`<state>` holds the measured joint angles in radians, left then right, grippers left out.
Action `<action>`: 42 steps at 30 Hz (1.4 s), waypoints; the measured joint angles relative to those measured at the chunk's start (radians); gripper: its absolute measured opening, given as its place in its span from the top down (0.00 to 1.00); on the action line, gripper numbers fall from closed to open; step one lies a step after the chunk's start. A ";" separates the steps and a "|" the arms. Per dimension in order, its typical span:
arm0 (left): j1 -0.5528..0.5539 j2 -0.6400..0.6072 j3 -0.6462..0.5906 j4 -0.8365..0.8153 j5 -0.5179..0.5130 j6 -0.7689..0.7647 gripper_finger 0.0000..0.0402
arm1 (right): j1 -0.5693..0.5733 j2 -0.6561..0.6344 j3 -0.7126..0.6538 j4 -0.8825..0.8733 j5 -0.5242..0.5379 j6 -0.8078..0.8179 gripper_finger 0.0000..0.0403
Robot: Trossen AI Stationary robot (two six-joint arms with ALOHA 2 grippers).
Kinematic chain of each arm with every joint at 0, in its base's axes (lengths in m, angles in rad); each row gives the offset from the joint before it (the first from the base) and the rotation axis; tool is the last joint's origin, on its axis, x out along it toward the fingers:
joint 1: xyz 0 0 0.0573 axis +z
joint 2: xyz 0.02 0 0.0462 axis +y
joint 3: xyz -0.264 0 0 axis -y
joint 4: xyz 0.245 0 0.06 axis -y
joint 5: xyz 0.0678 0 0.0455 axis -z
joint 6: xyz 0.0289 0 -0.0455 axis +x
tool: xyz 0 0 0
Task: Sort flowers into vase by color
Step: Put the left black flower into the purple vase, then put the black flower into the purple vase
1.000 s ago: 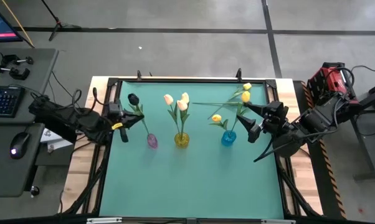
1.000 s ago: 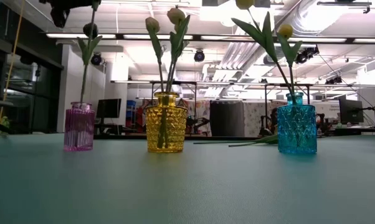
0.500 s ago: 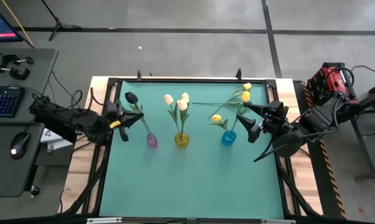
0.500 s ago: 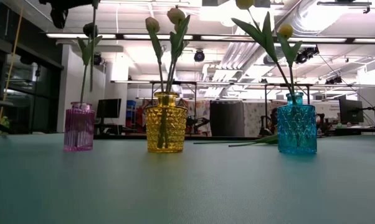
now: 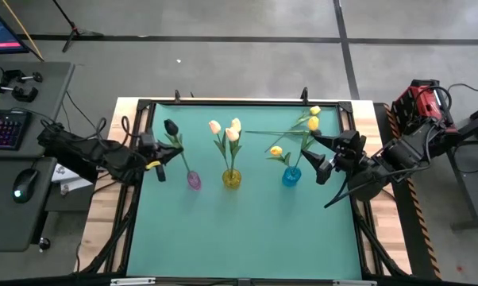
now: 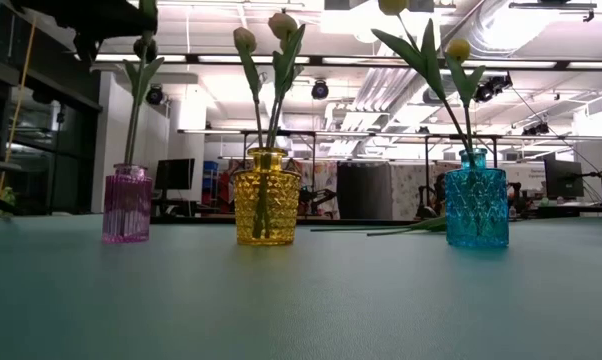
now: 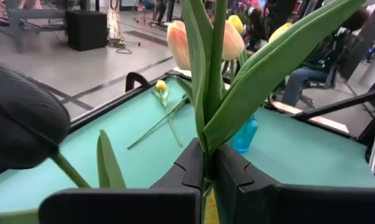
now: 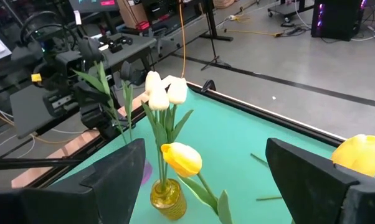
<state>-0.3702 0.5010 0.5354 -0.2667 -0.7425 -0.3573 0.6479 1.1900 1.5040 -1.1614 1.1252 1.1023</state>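
Three glass vases mid-frame in high view: pink vase (image 5: pixel 194 180) w/ black tulip (image 5: pixel 170 127), yellow vase (image 5: pixel 231 179) w/ cream-peach tulips (image 5: pixel 226 129), blue vase (image 5: pixel 291 176) w/ yellow tulips (image 5: pixel 312 117). Left gripper (image 5: pixel 160 157) pinches the black tulip's stem, center-left. Right gripper (image 5: pixel 316 156) spread wide, holding nothing, beside blue vase, center-right.

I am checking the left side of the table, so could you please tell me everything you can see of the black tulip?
The black tulip is artificial, with a small dark bud, a thin green stem and long leaves. It stands tilted in the pink glass vase, leaning toward the left arm. The left hand is shut on its stem below the bud, above the vase.
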 joint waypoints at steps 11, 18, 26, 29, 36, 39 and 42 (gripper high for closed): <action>0.000 0.051 0.000 0.001 0.019 0.002 0.97 | 0.000 0.000 0.000 0.000 -0.001 -0.002 0.20; 0.000 0.051 0.007 -0.007 0.125 0.003 0.86 | 0.000 0.000 0.000 0.010 -0.043 -0.002 0.20; 0.000 0.050 0.063 -0.054 0.220 0.000 0.59 | 0.000 0.000 0.000 0.031 -0.037 0.000 0.20; 0.000 0.051 0.096 -0.100 0.245 0.001 0.50 | 0.000 0.000 0.000 0.050 -0.037 -0.002 0.20; 0.000 0.049 0.212 -0.177 0.289 0.020 0.38 | 0.000 0.000 0.000 0.085 -0.034 -0.002 0.20; 0.000 0.048 0.280 -0.181 0.288 0.038 0.37 | 0.000 0.000 0.000 0.103 -0.006 0.015 0.20; 0.000 0.048 0.353 -0.182 0.274 0.053 0.37 | -0.001 0.000 0.000 0.121 0.068 0.092 0.20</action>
<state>-0.3699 0.5491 0.8883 -0.4489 -0.4688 -0.3038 0.6467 1.1900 1.5040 -1.0402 1.1931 1.1939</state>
